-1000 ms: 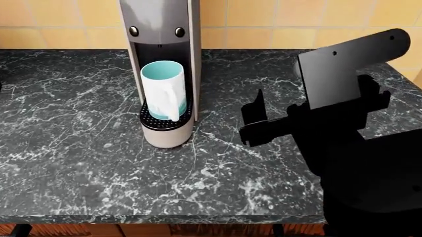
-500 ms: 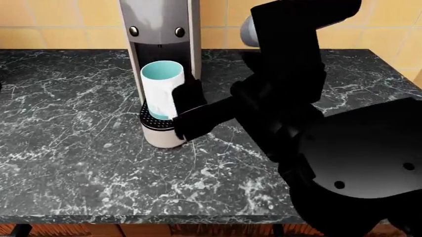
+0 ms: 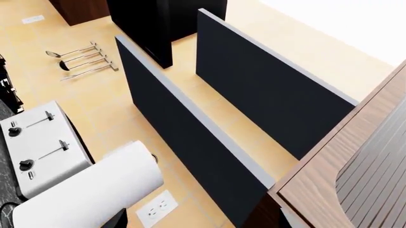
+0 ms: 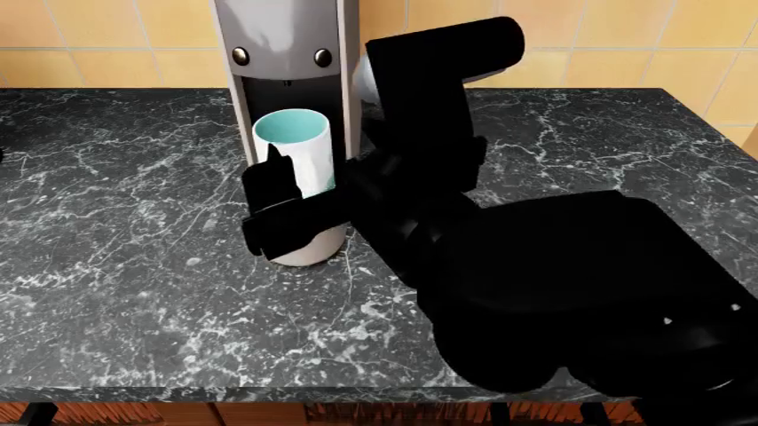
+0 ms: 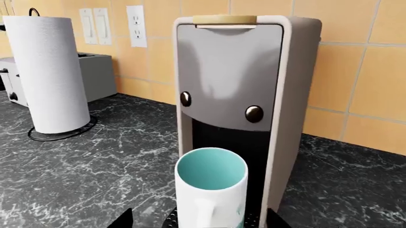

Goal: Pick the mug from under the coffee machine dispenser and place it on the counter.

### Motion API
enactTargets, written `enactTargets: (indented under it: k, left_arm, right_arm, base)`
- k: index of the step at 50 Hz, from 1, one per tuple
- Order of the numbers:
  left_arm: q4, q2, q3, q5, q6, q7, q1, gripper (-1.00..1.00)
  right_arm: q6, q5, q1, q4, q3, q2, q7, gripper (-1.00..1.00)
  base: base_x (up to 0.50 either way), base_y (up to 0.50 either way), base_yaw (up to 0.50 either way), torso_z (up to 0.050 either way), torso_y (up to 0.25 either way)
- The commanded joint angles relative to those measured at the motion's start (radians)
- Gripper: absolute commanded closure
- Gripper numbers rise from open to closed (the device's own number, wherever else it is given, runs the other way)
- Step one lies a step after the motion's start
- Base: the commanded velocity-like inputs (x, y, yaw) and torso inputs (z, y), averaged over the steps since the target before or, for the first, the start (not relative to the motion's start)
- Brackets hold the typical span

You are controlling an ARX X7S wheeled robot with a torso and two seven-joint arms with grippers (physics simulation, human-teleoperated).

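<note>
Right gripper [image 4: 275, 206] at the mug [image 4: 295, 160], jaws spread

The mug stands upright on the drip tray in the coffee machine dispenser [image 4: 288, 53] on the desk [image 4: 119, 248]; contact seems absent, though the arm blocks much. Left jaws spread.

Head view: the right gripper [image 4: 275, 206] hides the lower part of the mug [image 4: 294, 142] and most of the drip tray. Right wrist view: only the tips of the fingers [image 5: 124, 219] show; the picture edge cuts the mug's [image 5: 211, 190] base.
</note>
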Motion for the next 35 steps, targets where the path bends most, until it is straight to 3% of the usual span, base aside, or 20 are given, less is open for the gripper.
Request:
enactTargets:
  k: [1,35]
  left_arm:
    - [-0.001,-0.002,0.001,0.000,0.004,-0.002,0.002,-1.00]
    - [-0.003,-0.002,-0.001,-0.003,0.019,0.001,0.014,-1.00]
  right_arm:
    - [-0.030,-0.088,-0.058,0.033,-0.024,-0.023,-0.054,-1.00]
    - [-0.066,-0.239,-0.144,0.110,-0.105,-0.033,-0.160,-1.00]
  base:
    - [0.00,0.00,0.00,0.000,0.000]
    - [0.00,0.00,0.00,0.000,0.000]
